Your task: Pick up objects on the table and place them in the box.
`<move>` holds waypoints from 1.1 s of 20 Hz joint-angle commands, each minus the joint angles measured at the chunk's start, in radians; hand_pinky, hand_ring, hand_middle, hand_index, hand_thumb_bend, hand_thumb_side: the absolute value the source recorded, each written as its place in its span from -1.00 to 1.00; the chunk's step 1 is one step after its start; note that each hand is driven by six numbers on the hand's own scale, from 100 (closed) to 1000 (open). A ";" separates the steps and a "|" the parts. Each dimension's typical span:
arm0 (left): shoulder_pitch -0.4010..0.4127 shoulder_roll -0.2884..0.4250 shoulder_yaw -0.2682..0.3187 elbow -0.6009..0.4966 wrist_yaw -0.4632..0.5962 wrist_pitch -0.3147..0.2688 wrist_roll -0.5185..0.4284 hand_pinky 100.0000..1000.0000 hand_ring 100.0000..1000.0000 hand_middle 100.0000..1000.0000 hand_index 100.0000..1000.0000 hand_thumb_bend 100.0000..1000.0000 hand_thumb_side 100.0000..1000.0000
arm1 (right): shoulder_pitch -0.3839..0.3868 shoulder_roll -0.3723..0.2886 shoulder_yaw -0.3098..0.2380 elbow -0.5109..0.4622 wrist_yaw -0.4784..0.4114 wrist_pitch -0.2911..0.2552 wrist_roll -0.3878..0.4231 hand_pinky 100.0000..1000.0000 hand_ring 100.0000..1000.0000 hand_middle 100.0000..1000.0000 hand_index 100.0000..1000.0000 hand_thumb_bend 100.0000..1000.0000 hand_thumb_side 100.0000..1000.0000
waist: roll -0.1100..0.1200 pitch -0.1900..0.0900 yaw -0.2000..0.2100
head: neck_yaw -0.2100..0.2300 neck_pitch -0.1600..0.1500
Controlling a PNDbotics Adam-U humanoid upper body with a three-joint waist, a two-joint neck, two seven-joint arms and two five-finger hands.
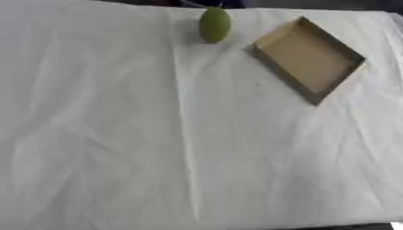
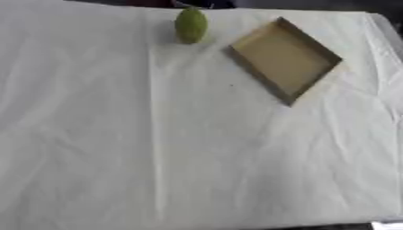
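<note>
Left eye view: white cloth (image 1: 118, 134), creased, over the whole table. Green oval fruit (image 1: 214, 24) at the far edge, on the cloth, left of the box (image 1: 308, 58) and apart from it. Shallow brown box turned cornerwise, nothing visible inside. No robot hands in sight, so finger state impossible to tell.

Right eye view: same layout, fruit outside the box, a fold running down the cloth below the fruit.
</note>
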State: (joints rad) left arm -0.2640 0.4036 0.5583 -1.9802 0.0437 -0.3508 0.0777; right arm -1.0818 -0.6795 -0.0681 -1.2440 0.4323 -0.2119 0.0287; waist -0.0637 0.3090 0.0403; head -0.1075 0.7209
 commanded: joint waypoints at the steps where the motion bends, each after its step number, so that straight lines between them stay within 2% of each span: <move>1: -0.002 0.022 0.007 -0.020 0.000 0.001 -0.002 -0.08 0.13 0.18 0.43 -1.00 -0.76 | -0.043 -0.029 0.017 0.007 0.179 -0.030 0.114 0.08 0.13 0.52 0.63 -0.80 -0.29 | 0.003 -0.024 0.000 | -0.005 0.007; 5: 0.000 0.020 0.003 -0.020 0.004 0.004 -0.006 -0.08 0.12 0.17 0.42 -1.00 -0.75 | -0.065 -0.017 0.033 0.020 0.324 -0.090 0.238 0.17 0.19 0.59 0.67 -0.68 -0.13 | 0.001 -0.026 -0.001 | -0.005 0.007; 9: -0.001 0.020 0.001 -0.020 0.008 0.005 -0.011 -0.08 0.13 0.18 0.42 -1.00 -0.75 | -0.071 -0.005 0.052 0.049 0.395 -0.150 0.313 0.20 0.20 0.59 0.70 -0.67 0.02 | 0.002 -0.028 -0.001 | -0.004 0.003; 14: -0.003 0.021 0.000 -0.020 0.009 0.005 -0.012 -0.08 0.13 0.18 0.42 -1.00 -0.75 | -0.072 0.000 0.077 0.082 0.384 -0.217 0.431 0.23 0.13 0.61 0.72 -0.64 0.09 | 0.002 -0.028 -0.002 | -0.004 0.002; 22: -0.002 0.022 0.000 -0.020 0.009 0.005 -0.013 -0.08 0.13 0.18 0.42 -1.00 -0.75 | -0.087 0.005 0.113 0.124 0.332 -0.279 0.565 0.25 0.01 0.64 0.73 -0.55 0.14 | 0.001 -0.028 -0.001 | -0.003 0.003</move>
State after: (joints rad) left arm -0.2614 0.4033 0.5575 -1.9802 0.0512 -0.3439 0.0699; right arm -1.1439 -0.6560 0.0467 -1.1183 0.7786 -0.4827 0.5774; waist -0.0658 0.3048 0.0391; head -0.1098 0.7256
